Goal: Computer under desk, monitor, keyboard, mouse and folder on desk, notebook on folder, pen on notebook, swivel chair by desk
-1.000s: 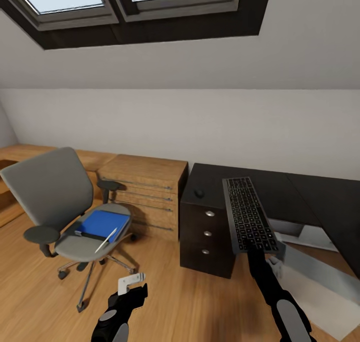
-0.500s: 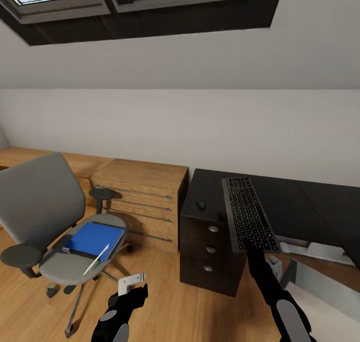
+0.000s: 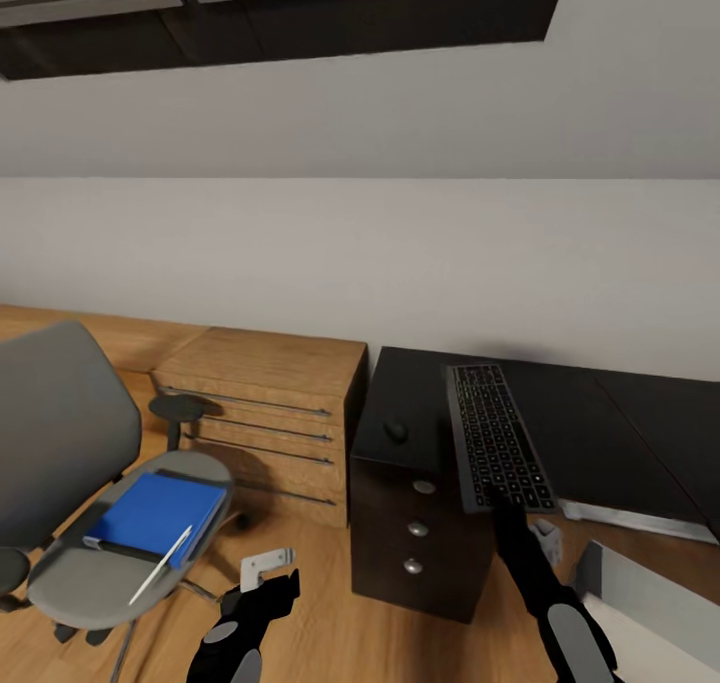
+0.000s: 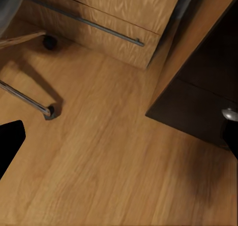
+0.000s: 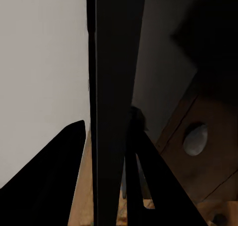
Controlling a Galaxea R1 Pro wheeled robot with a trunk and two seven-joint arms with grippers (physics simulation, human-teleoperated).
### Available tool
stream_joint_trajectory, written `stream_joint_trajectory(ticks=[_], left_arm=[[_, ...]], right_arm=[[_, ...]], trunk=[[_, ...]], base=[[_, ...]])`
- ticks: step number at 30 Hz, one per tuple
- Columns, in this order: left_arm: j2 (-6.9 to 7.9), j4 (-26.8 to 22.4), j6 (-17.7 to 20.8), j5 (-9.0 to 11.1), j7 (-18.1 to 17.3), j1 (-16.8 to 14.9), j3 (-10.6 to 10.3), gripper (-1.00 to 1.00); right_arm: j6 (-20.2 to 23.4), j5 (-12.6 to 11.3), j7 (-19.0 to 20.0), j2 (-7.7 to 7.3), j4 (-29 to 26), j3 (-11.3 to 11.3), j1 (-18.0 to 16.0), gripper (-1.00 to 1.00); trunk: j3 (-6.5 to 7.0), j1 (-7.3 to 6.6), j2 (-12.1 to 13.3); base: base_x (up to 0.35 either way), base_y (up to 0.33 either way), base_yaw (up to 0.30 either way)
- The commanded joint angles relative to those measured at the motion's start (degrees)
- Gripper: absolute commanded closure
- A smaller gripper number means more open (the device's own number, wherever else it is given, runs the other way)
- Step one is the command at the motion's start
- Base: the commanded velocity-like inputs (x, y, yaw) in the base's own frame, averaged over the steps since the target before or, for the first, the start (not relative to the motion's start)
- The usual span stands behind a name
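Everything has slid leftward and down as the camera turns toward the glossy black desk (image 3: 590, 433). From the left: the grey padded swivel chair (image 3: 70, 463) carries the bright blue folder (image 3: 152, 513) and thin white pen (image 3: 160, 565). The left gripper (image 3: 262, 575) hangs empty, fingers apart. The small black mouse (image 3: 396, 429) sits on the desk. The right gripper (image 3: 495, 498) is clamped on the slim grey keyboard (image 3: 495, 448), probably above the desk and not yet set down. The left wrist view also shows the chair's chrome spokes (image 4: 29, 103).
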Motion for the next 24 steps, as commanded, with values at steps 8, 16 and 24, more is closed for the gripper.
stream_joint_trajectory(ticks=[8,16,24], left_arm=[[0.02,-0.12,0.10,0.45,0.36,-0.03,-0.17,-1.00],[0.02,-0.16,0.10,0.47,0.42,-0.03,-1.14,-1.00],[0.02,-0.16,0.10,0.52,0.44,-0.03,-1.18,-1.00]], right_arm=[[-4.11,-0.54,0.20,0.16,2.38,0.46,-0.05,1.00],[-7.57,-0.24,0.29,1.10,3.75,2.98,-0.05,1.00],[-7.74,-0.19,0.37,1.10,4.29,3.44,-0.05,1.00]], trunk=[[-0.06,0.01,-0.03],[-0.06,0.01,-0.03],[-0.06,0.01,-0.03]], base=[[0.026,0.000,-0.244],[0.034,0.061,-0.256],[0.158,0.285,-0.105]])
